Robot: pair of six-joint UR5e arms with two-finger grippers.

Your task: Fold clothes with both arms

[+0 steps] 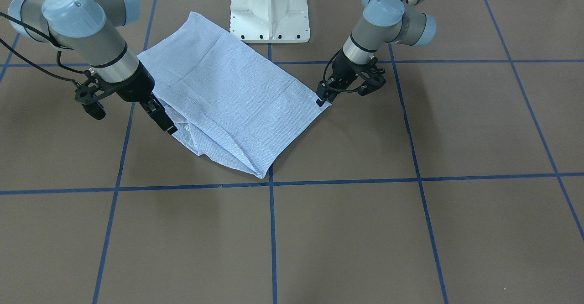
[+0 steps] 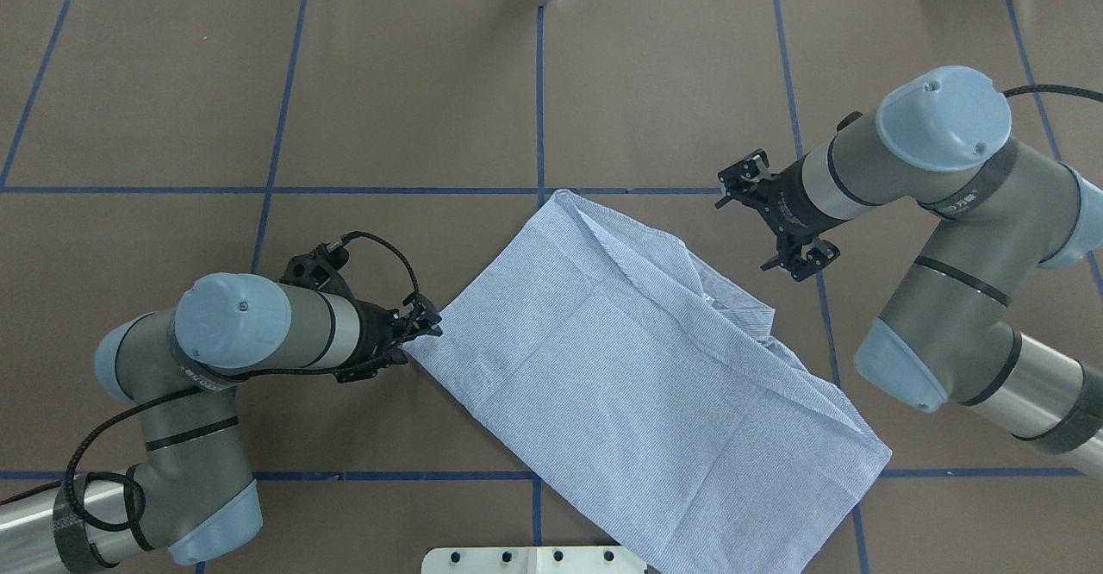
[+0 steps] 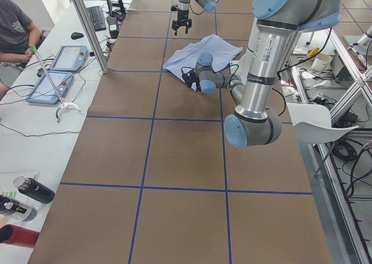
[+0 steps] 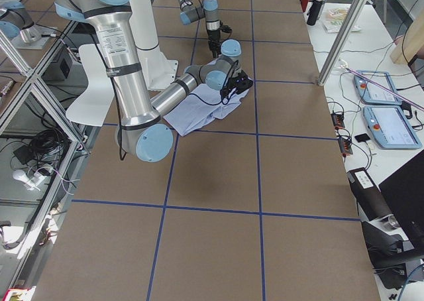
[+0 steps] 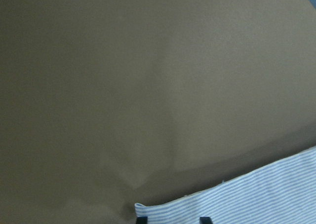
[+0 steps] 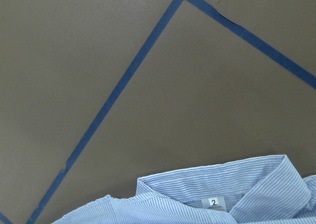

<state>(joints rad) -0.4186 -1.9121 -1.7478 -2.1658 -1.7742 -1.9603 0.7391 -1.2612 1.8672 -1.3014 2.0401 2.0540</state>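
A brown table (image 1: 456,249) carries a grid of blue tape (image 1: 272,240). Along its far side runs a white bench (image 3: 23,153) with tablets (image 3: 65,57), bottles (image 3: 34,190) and a metal post (image 3: 88,28).

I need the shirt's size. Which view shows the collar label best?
Right wrist view: the label is close up, reading 2. Overhead shows it only as a white speck; in the other views it's too small to tell.

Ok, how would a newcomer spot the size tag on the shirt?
Start from the striped shirt lying on the brown table. Go to its collar, on the edge nearest the right gripper. The tag is the small white patch inside it, printed 2.
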